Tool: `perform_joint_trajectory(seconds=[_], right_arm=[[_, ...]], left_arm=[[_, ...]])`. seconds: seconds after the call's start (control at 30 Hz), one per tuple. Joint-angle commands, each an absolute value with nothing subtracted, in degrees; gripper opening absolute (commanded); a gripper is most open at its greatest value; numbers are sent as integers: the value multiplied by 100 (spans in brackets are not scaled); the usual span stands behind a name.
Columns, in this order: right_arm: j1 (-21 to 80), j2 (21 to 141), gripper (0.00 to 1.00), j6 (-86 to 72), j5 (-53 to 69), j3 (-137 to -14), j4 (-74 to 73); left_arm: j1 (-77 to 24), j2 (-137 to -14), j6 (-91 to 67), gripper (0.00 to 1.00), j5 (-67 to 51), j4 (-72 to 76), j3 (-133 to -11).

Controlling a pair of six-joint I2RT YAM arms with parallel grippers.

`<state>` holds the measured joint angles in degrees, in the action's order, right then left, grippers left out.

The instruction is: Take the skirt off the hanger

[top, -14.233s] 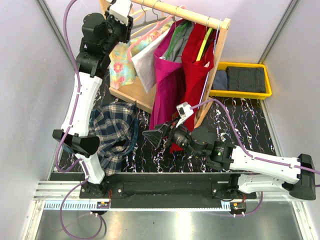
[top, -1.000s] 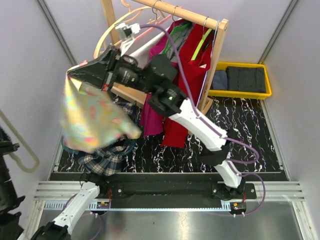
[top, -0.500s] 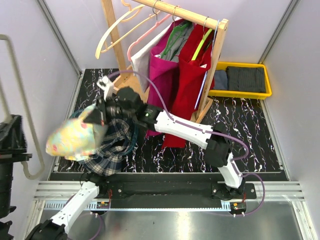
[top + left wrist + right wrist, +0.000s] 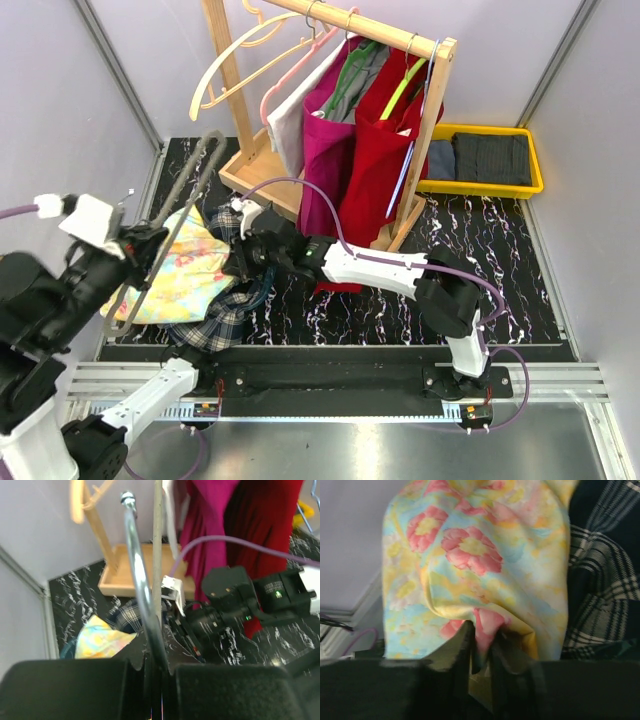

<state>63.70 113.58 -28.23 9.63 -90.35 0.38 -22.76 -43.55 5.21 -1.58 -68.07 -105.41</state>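
Left of the rack (image 4: pixel 440 60), you have the skirt (image 4: pixel 190 270) on the plaid pile (image 4: pixel 215 325), a fold pinched narrowly by the right gripper (image 4: pixel 482 645), likely to set it down. The left gripper (image 4: pixel 152 666) clamps the bare hanger (image 4: pixel 137 570), keeping it clear.

Wooden rack (image 4: pixel 380 30) carries magenta garment (image 4: pixel 325 140), red garment (image 4: pixel 380 150); yellow bin (image 4: pixel 480 189) right; plaid cloth (image 4: pixel 215 325) front-left.

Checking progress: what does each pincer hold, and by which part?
Left pincer: the hanger, by its metal hook's stem. Right pincer: a fold of the skirt lies between its jaws; whether clamped cannot be told.
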Motion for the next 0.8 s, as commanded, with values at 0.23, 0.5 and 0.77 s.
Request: perform_joint_trajectory(seconds=[0.23, 0.5, 0.77], right_arm=[[6363, 10347, 100, -2286, -202, -8343, -554], [6407, 8026, 100, -2425, -19, -8024, -264], [6407, 7304, 100, -3321, 36, -7858, 746]], left_arm=[[-2294, -5510, 1221, 0, -1811, -8049, -11618], [-2294, -5283, 1468, 0, -1310, -7788, -10979], [-2294, -5080, 1363, 0, -1081, -7427, -10380]])
